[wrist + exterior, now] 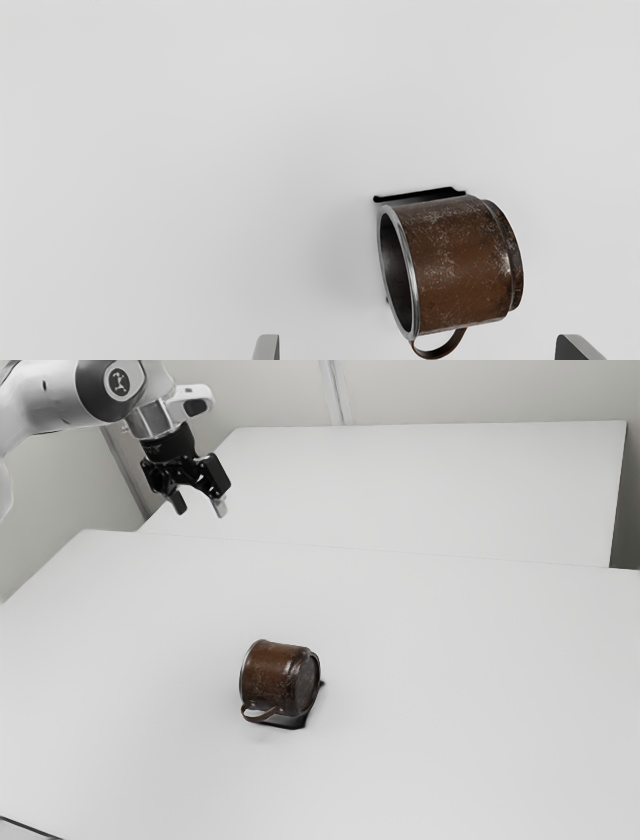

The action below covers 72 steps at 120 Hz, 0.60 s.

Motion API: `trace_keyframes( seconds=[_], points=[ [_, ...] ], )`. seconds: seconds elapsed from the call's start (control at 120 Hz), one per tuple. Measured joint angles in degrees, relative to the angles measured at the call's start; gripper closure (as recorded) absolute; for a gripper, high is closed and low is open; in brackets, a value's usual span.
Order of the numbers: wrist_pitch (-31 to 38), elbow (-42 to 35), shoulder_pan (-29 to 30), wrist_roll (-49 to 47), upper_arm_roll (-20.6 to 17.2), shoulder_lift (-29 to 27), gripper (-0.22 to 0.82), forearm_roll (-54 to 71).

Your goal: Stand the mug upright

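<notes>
White table holds mug on its side below gripper, jaws wide and empty, presumably spread to span it.

White table, scuffed brown mug lying on its side, silvery rim

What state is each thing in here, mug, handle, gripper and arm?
Mug: lying on its side on the table, not upright, mouth toward the exterior view's left.
Handle: attached to the mug, not gripped.
Gripper: open, holding nothing, raised above the table.
Arm: reaching in from the exterior view's upper left.
</notes>
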Motion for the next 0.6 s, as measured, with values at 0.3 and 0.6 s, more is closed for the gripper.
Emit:
trace_keyframes(
  seconds=[0.3, 0.6],
  points=[
    [0.5, -0.2, 0.1, 0.6, 0.0, 0.0, 0.0, 0.0],
    [-0.2, -10.2, 1.9, 1.6, 0.1, -4.8, 0.0, -6.8]
  ],
)
